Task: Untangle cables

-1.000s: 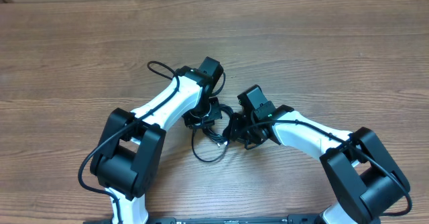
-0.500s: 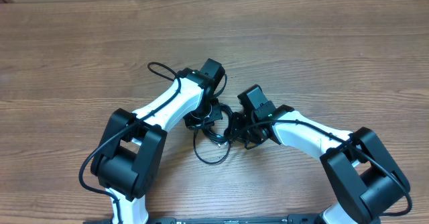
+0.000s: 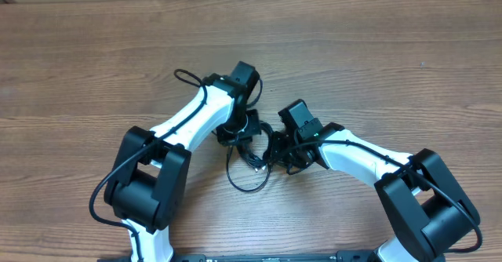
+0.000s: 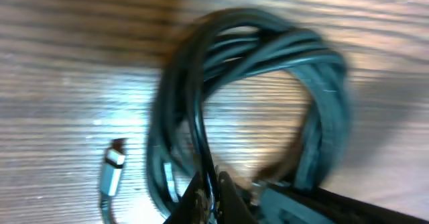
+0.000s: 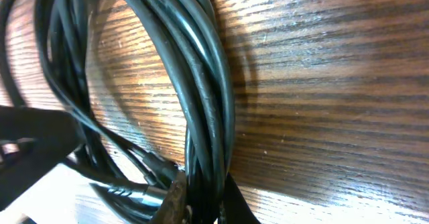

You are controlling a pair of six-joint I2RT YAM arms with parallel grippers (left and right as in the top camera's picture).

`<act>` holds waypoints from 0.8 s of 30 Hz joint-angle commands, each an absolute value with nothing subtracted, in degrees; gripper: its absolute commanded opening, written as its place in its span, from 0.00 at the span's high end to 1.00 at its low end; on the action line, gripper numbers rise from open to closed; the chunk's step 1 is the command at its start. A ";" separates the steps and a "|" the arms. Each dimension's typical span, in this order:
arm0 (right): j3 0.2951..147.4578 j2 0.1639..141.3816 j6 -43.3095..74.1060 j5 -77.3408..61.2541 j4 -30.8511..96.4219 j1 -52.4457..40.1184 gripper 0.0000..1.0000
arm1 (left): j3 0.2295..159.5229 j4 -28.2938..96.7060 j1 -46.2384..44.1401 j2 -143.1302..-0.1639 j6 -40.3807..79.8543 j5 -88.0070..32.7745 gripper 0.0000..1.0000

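My left gripper (image 4: 209,196) and right gripper (image 5: 200,198) are pinched tight, each seemingly gripping the cables (image 4: 268,53).

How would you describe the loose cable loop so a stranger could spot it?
On the wooden table, look where the left arm and right arm meet. Between them lies a black cable tangle. The loop is the one thin strand trailing out of it toward the arm bases, open on bare wood, not bunched.
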State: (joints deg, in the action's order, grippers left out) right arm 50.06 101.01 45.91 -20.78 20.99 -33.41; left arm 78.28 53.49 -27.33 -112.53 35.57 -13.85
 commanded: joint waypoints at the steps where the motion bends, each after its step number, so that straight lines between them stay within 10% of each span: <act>1: 49.71 101.45 44.95 -21.02 20.86 -33.80 0.96 | 82.48 54.22 -25.39 -112.71 30.44 -21.80 0.96; 11: 49.71 101.45 44.73 -21.04 20.86 -33.80 0.96 | 83.20 54.72 -16.14 -112.68 22.92 -39.70 0.96; 24: 49.71 101.45 44.75 -21.04 20.64 -33.80 0.96 | 79.55 61.82 -15.25 -112.75 29.52 -7.20 0.96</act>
State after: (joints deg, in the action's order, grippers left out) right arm 50.06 101.01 44.88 -21.65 20.60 -33.82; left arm 81.71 63.00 -14.15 -112.53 25.56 -14.13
